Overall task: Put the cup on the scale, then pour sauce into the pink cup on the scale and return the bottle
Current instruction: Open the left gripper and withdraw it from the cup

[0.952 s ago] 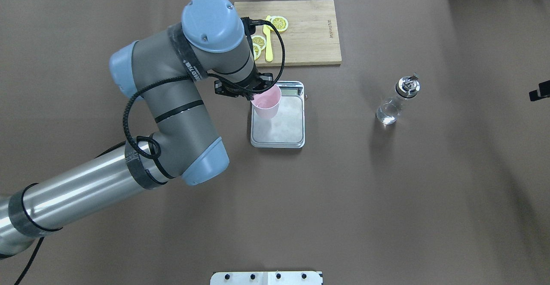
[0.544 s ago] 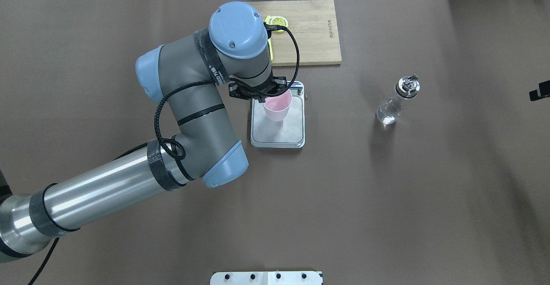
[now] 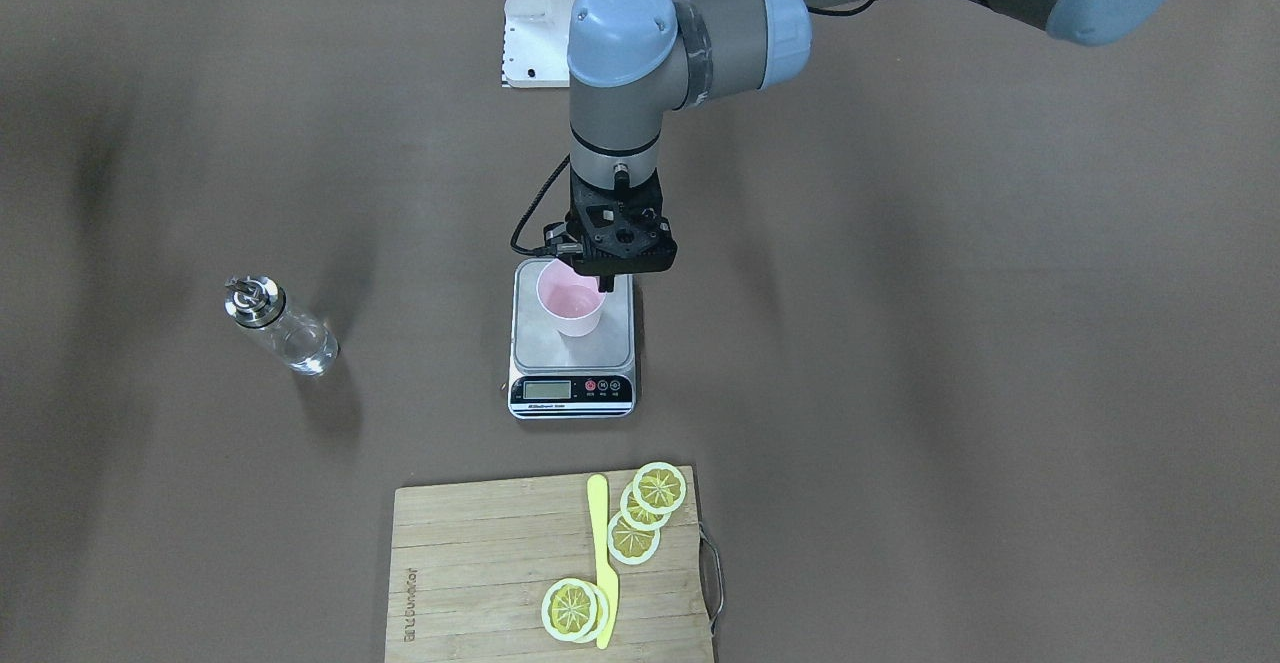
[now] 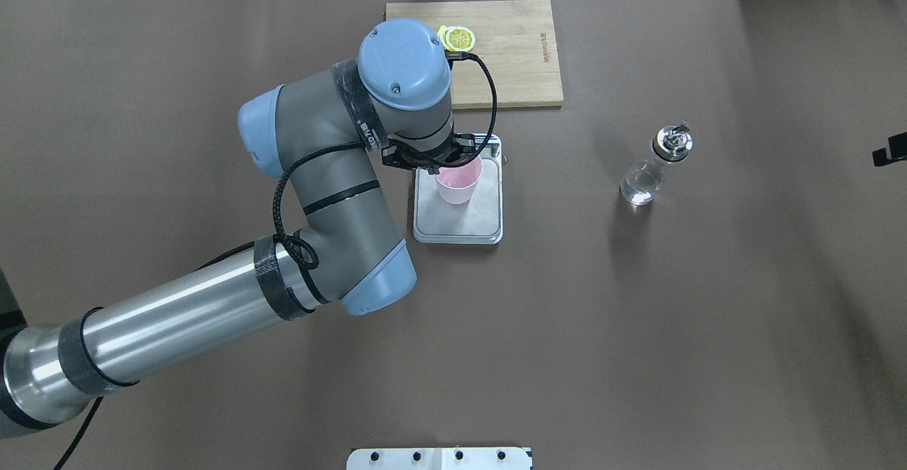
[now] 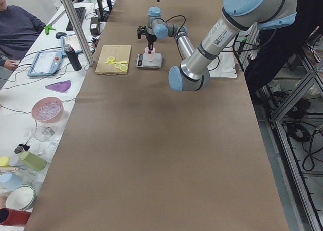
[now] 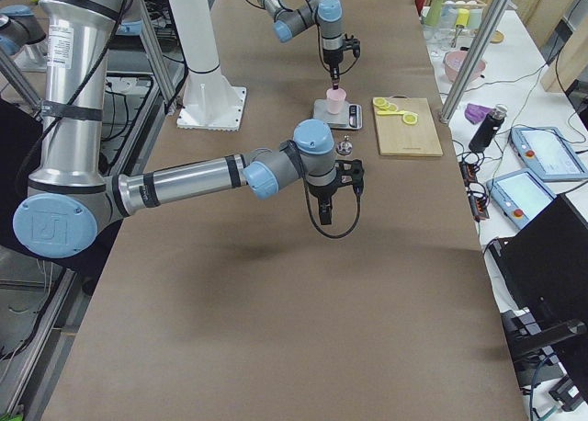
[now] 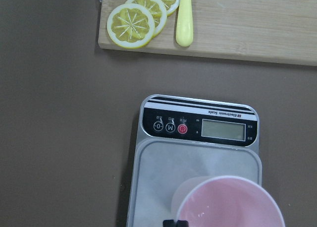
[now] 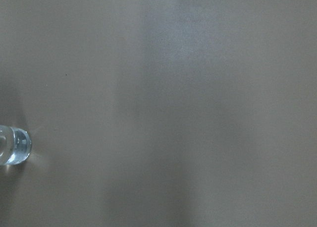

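On the overhead view's left, the left gripper [image 3: 608, 281] pinches the cup [image 4: 457, 183] at its 10 o'clock rim, jaws narrowed on the wall. The cup seems to rest on the scale [image 4: 460, 227]. At the scale's 3 o'clock stands the bottle [image 4: 655, 165]. Past it hangs the right gripper [image 6: 324, 210]; I cannot tell how far it is open.

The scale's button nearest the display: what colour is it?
The button is red; the left wrist-mounted view shows it best.

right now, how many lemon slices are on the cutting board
5 lemon slices on the cutting board: three overlapping right of the yellow knife in the front-facing view, two stacked left of it, one mostly hidden.
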Robot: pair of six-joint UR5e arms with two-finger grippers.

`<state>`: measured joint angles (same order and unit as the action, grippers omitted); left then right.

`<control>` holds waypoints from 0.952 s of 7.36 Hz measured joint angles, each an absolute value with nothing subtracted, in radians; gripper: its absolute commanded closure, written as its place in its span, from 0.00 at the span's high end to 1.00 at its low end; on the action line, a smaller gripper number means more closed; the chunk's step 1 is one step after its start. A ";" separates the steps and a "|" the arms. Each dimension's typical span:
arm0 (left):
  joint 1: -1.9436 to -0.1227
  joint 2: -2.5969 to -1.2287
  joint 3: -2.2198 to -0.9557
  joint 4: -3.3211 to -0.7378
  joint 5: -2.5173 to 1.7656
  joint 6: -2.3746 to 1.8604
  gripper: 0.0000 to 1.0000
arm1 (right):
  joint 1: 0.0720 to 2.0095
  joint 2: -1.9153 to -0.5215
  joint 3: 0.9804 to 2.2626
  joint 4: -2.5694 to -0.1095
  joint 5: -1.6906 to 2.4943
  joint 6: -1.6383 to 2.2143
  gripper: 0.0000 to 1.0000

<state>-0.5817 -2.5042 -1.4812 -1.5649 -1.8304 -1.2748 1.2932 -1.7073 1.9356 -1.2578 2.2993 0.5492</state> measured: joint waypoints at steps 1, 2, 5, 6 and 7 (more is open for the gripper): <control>-0.581 -2.504 -1.481 -1.566 -1.830 -1.275 0.00 | 1.293 -1.707 1.936 -1.258 2.299 0.549 1.00; -0.580 -2.504 -1.480 -1.567 -1.830 -1.274 0.00 | 1.293 -1.707 1.936 -1.259 2.299 0.549 1.00; -0.573 -2.499 -1.480 -1.588 -1.830 -1.265 0.48 | 1.293 -1.707 1.935 -1.258 2.299 0.549 1.00; -0.573 -2.497 -1.480 -1.598 -1.830 -1.263 0.77 | 1.293 -1.707 1.935 -1.258 2.299 0.549 1.00; -0.572 -2.495 -1.481 -1.602 -1.830 -1.261 0.98 | 1.293 -1.707 1.935 -1.258 2.299 0.548 1.00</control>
<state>-0.5723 -2.4952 -1.4811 -1.6024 -1.8296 -1.2611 1.2932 -1.7073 1.9352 -1.2579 2.2991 0.5482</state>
